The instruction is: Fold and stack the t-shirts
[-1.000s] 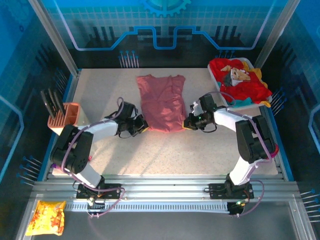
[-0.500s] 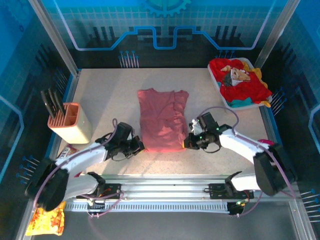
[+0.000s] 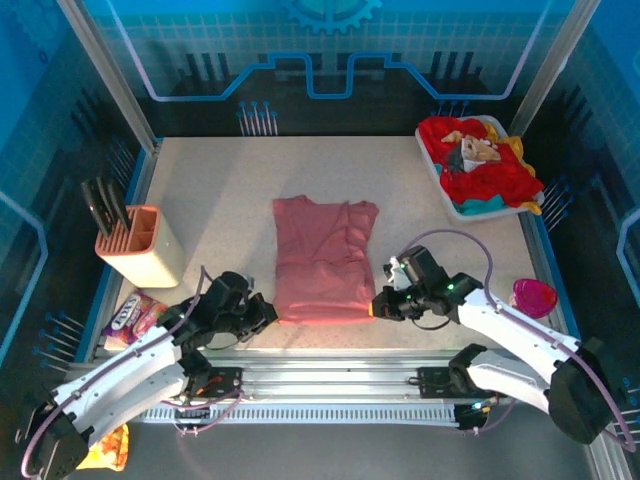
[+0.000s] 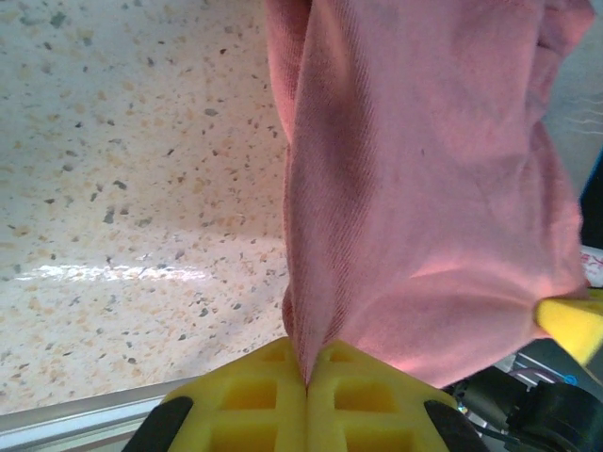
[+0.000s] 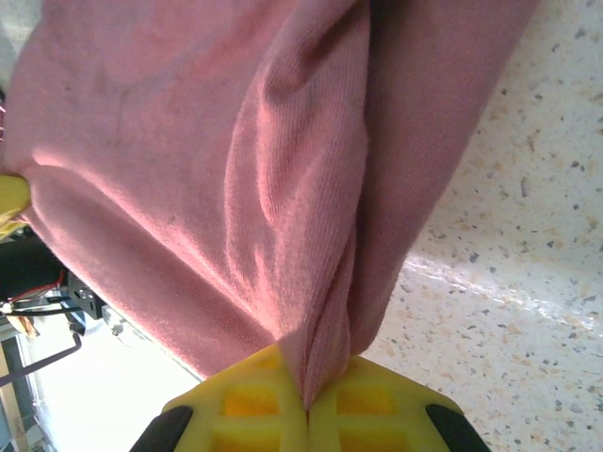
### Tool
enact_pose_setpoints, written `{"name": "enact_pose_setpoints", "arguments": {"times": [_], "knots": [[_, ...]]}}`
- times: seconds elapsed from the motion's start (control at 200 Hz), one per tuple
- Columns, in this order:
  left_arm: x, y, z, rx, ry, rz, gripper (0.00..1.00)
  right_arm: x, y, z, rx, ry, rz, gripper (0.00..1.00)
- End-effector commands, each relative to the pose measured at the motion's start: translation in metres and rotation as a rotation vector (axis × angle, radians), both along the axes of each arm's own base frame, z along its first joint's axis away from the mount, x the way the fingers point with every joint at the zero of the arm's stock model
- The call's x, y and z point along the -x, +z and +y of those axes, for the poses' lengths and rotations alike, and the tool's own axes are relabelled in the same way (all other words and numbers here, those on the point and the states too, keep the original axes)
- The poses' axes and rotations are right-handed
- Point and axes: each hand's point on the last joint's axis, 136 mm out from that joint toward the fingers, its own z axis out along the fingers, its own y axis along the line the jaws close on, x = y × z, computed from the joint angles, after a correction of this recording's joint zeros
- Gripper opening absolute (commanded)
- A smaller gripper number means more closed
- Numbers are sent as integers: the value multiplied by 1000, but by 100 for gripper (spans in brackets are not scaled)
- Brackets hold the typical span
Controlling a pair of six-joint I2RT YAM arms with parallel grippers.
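At the near edge of the tabletop (image 3: 220, 200), left claw (image 3: 270, 312) and right claw (image 3: 378, 305) are pinching the pink t-shirt (image 3: 322, 260) by its corners, needing even tension.

L pincer (image 3: 270, 312), R pincer (image 3: 377, 304) dragged tee (image 3: 322, 265) nearer
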Motion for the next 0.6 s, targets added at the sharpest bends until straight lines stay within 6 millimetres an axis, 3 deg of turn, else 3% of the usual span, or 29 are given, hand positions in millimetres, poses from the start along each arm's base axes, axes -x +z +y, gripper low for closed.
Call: {"name": "enact_pose_setpoints", "arguments": {"times": [0.0,0.34,0.565,0.595], "knots": [[-7,6,5,-75,10,10,0,-1,1,-5,64,-8,29,0],[-49,45,-11,-90,-10,-53,0,-27,24,8,50,0,19,1],[-80,67,-8,-73,7,-85,0,-51,40,7,28,-19,17,1],[-84,70,-8,-74,9,-89,0,-59,51,9,11,-20,-3,1]]}}
